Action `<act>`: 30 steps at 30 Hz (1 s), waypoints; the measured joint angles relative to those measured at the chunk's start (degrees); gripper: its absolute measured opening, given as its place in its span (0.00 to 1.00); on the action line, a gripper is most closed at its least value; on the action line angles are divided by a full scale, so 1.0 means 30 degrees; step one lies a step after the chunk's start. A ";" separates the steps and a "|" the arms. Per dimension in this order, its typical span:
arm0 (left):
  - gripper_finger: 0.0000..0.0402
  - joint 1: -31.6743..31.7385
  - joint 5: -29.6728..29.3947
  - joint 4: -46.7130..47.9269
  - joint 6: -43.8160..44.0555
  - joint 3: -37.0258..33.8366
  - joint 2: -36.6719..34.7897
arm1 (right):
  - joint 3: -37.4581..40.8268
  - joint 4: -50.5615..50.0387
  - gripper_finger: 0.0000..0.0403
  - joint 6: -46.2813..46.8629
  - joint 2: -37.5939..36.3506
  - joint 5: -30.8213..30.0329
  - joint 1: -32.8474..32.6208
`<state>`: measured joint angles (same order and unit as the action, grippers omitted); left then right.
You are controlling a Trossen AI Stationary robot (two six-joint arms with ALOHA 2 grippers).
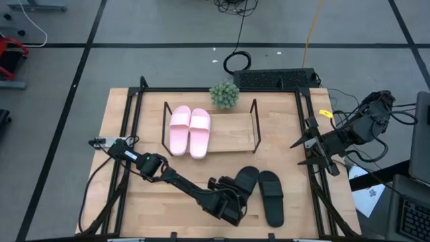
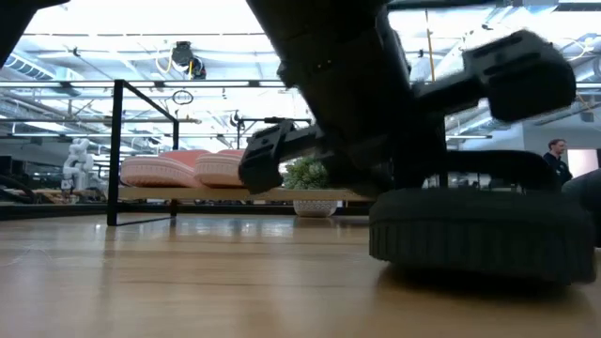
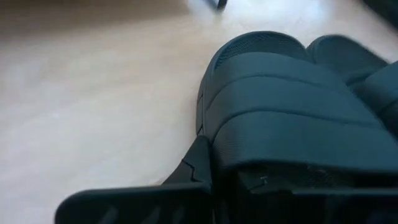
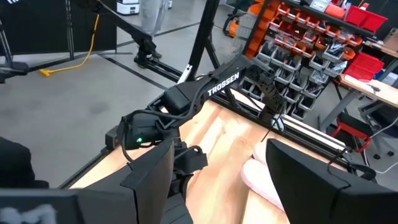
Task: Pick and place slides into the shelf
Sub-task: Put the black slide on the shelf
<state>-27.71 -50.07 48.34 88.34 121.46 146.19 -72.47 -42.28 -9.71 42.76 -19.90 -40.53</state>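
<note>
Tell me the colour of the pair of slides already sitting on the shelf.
Light pink; the pair of slides on the shelf shows best in the high view.

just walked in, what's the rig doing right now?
Loading slides onto the shelf. The pink pair already sits on its board. The left gripper is down at the near side of the table, jaws shut on the strap end of one black slide; the other black slide lies beside it on the table. The right gripper waits at the right edge, jaws open, holding nothing.
</note>
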 joint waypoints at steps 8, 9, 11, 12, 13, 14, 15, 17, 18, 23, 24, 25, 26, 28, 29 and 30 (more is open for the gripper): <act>0.00 -0.0611 -0.2680 0.3211 -0.0120 0.2550 -0.0261 | 0.0000 -0.0007 0.61 0.0007 0.0000 0.0020 -0.0005; 0.00 -0.0707 -0.2881 0.4082 0.0185 0.2997 -0.0315 | 0.0000 -0.0007 0.61 0.0007 0.0000 0.0039 0.0000; 0.00 -0.0841 -0.3462 0.5095 0.0792 0.3770 -0.0393 | 0.0000 -0.0007 0.61 0.0046 -0.0006 0.0052 0.0000; 0.00 -0.0918 -0.4041 0.5545 0.1209 0.4178 -0.0393 | 0.0000 0.0001 0.61 0.0097 0.0000 0.0058 0.0000; 0.00 -0.0972 -0.4700 0.6224 0.1650 0.4516 -0.0393 | 0.0000 0.0001 0.61 0.0138 -0.0004 0.0052 0.0000; 0.00 -0.0994 -0.5559 0.6399 0.1990 0.4396 -0.0630 | 0.0000 -0.0006 0.61 0.0138 -0.0004 0.0062 0.0000; 0.00 -0.0998 -0.6201 0.6334 0.2272 0.4165 -0.0960 | 0.0000 0.0000 0.61 0.0138 -0.0007 0.0066 0.0000; 0.00 -0.0815 -0.7028 0.6479 0.2517 0.4112 -0.1474 | 0.0000 -0.0001 0.61 0.0145 -0.0006 0.0066 -0.0001; 0.00 -0.0643 -0.7292 0.6506 0.2301 0.4113 -0.1700 | 0.0000 0.0001 0.61 0.0145 -0.0005 0.0066 0.0000; 0.00 0.0914 -0.7462 0.7648 0.1616 0.4112 -0.2521 | 0.0000 -0.0001 0.61 0.0416 -0.0038 0.0075 0.0000; 0.00 0.1309 -0.7204 0.7940 0.1667 0.4112 -0.2696 | 0.0000 -0.0007 0.61 0.0488 -0.0045 0.0081 0.0000; 0.00 0.1707 -0.6744 0.8258 0.1655 0.4112 -0.2884 | 0.0000 -0.0007 0.61 0.0502 -0.0065 0.0081 0.0000; 0.00 0.2092 -0.6215 0.8728 0.1678 0.4120 -0.3054 | 0.0000 -0.0007 0.61 0.0501 -0.0085 0.0081 -0.0001; 0.00 0.2732 -0.5470 0.9969 0.2395 0.4120 -0.3228 | 0.0000 -0.0010 0.61 0.0506 -0.0131 0.0133 0.0000; 0.00 0.2988 -0.5322 1.0382 0.2825 0.4120 -0.3226 | 0.0000 -0.0014 0.61 0.0507 -0.0164 0.0142 -0.0003; 0.00 0.3192 -0.5116 1.0793 0.3272 0.4120 -0.3204 | 0.0000 -0.0015 0.61 0.0508 -0.0218 0.0146 -0.0004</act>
<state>-18.14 -65.42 80.72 98.16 133.82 136.58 -72.47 -42.33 -8.19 42.11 -19.46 -40.54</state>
